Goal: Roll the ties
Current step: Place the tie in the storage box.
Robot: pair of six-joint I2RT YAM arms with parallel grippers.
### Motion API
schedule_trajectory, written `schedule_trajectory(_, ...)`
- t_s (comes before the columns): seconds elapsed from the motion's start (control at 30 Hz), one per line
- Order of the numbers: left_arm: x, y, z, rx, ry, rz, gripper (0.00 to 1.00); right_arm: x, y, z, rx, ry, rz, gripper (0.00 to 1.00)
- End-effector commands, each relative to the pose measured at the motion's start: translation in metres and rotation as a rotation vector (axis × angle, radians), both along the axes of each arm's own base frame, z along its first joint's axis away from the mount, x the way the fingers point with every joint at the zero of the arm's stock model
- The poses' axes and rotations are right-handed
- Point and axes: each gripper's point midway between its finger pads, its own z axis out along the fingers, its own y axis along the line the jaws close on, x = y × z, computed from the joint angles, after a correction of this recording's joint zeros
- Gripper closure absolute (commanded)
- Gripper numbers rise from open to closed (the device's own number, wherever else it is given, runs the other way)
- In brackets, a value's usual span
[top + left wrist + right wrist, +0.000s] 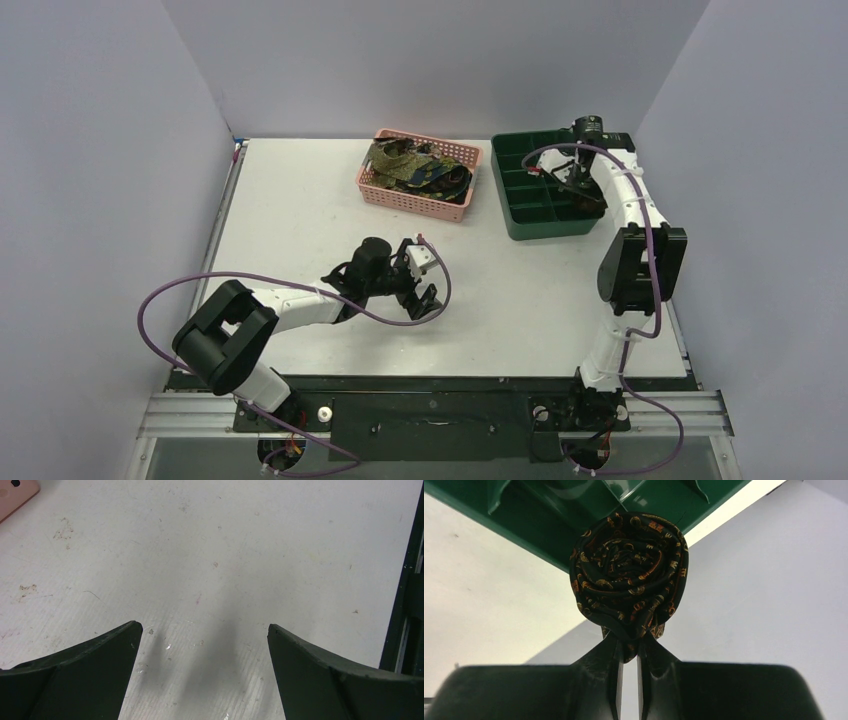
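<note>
Far right overhead, the right tool [576, 184] hangs above the green tray [522, 228], other ties [415, 165] heaped in the basket [410, 201]; left wrist: left tool [205, 627] gaping over the desk [225, 540]; right wrist: rolled tie [629, 572] clamped at its base, seemingly to keep its coil.

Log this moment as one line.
right gripper: shut on rolled tie, at green tray | left gripper: open, empty, above table | other ties: in pink basket
</note>
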Motion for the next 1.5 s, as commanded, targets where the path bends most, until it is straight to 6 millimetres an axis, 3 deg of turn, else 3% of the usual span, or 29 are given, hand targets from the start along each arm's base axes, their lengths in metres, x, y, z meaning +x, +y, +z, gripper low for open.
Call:
schedule_trajectory(0.0, 0.006, -0.006, 0.022, -0.063, -0.041, 0.004, 0.03, 0.005, -0.001, 0.028, -0.138, 0.001, 0.218, 1.0)
schedule_trajectory(0.13, 0.007, -0.004, 0.023, -0.062, -0.044, 0.015, 0.03, -0.002, 0.002, 0.018, -0.188, 0.081, 0.336, 1.0)
schedule_trajectory(0.47, 0.006, 0.002, 0.022, -0.059, -0.051, 0.03, 0.03, 0.011, 0.009, -0.004, -0.247, 0.177, 0.445, 1.0)
schedule_trajectory(0.83, 0.009, 0.009, 0.021, -0.059, -0.049, 0.045, 0.03, 0.021, 0.002, -0.026, -0.321, 0.248, 0.41, 1.0)
schedule_trajectory(1.23, 0.012, 0.013, 0.018, -0.058, -0.046, 0.045, 0.03, -0.02, 0.014, -0.069, -0.219, 0.442, 0.486, 1.0)
schedule_trajectory(1.47, 0.011, 0.016, 0.018, -0.059, -0.037, 0.04, 0.03, -0.028, 0.01, -0.088, -0.207, 0.533, 0.515, 1.0)
